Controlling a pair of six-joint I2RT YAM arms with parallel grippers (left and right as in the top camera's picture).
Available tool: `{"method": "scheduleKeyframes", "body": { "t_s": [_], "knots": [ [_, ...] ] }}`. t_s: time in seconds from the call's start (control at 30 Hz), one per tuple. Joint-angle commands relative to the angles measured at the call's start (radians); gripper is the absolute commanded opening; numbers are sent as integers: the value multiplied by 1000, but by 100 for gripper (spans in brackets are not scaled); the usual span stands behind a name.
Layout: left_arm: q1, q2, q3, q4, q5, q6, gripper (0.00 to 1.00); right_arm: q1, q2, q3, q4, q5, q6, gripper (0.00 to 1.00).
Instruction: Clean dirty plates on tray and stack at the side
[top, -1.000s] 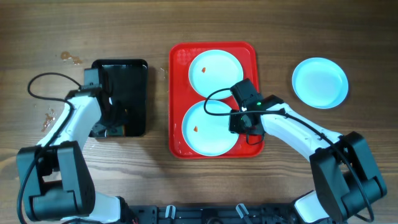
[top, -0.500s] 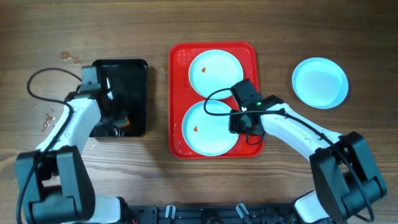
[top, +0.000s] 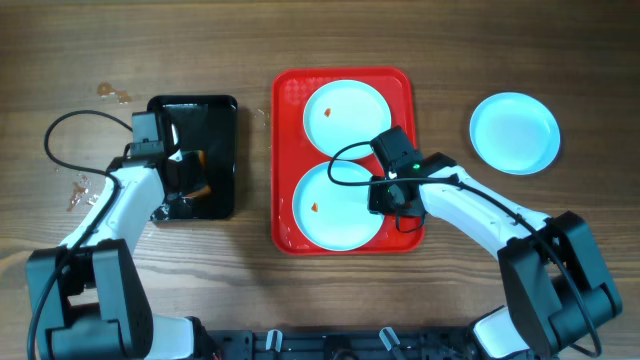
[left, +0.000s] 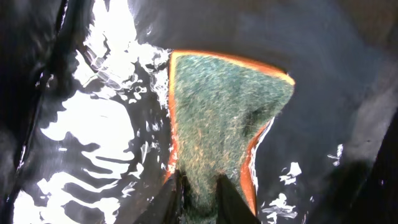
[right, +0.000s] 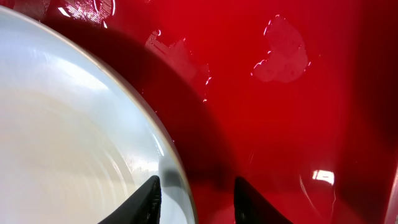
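Observation:
Two pale plates lie on the red tray (top: 285, 150). The far plate (top: 345, 112) and the near plate (top: 335, 205) each carry a small orange-red spot. A third plate (top: 514, 132) rests on the table to the right of the tray. My right gripper (right: 196, 182) is open at the near plate's right rim (right: 168, 155), with one finger over the plate and the other over the tray floor. My left gripper (left: 199, 177) is shut on a green-faced, orange-edged sponge (left: 224, 106) inside the wet black tray (top: 222, 110).
Water glints on the black tray's floor (left: 93, 124) and droplets sit on the red tray (right: 283, 50). Small spills mark the wood at the far left (top: 112, 93). A black cable loops beside the left arm (top: 60, 135).
My left gripper has closed on the sponge in the black tray and shifted slightly. The right arm and the plates have stayed where they were.

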Motion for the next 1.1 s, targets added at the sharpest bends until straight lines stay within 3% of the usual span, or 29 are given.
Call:
{"method": "scheduleKeyframes", "body": {
  "t_s": [0.0, 0.1, 0.13, 0.27, 0.3, 0.37, 0.43, 0.53, 0.6, 0.87, 0.97, 1.07],
  "knots": [
    [-3, 13, -28, 43, 26, 7, 4, 0, 5, -5, 2, -1, 1, 39],
    [-3, -6, 0, -3, 53, 33, 4, 0, 5, -5, 2, -1, 0, 38],
    [-3, -14, 15, -18, 42, 33, 9, 0, 5, -5, 2, -1, 1, 39],
    [-3, -54, 55, -35, 10, 33, 44, 0, 5, -5, 3, -1, 1, 39],
    [-3, -53, 55, -32, 10, 33, 47, 0, 5, -5, 3, -1, 1, 39],
    [-3, -30, 53, -24, 5, 33, 46, 0, 5, -5, 3, -1, 1, 39],
    [-3, 6, 53, -11, -10, 34, 40, 0, 5, -5, 4, -1, 1, 39],
    [-3, 103, 53, 32, 7, 33, 12, 0, 5, -5, 6, -1, 0, 40],
    [-3, 151, 53, 34, 49, 33, 4, 0, 5, -5, 6, -1, 1, 39],
    [-3, 79, 143, -81, 52, 33, 4, 0, 5, -5, 7, 0, 0, 39],
    [-3, 4, 182, -121, 51, 33, 29, 0, 5, -5, 6, 0, 0, 39],
    [-3, 17, 169, -147, 48, 33, 38, 0, 5, -5, 6, 0, 0, 40]
  ]
}}
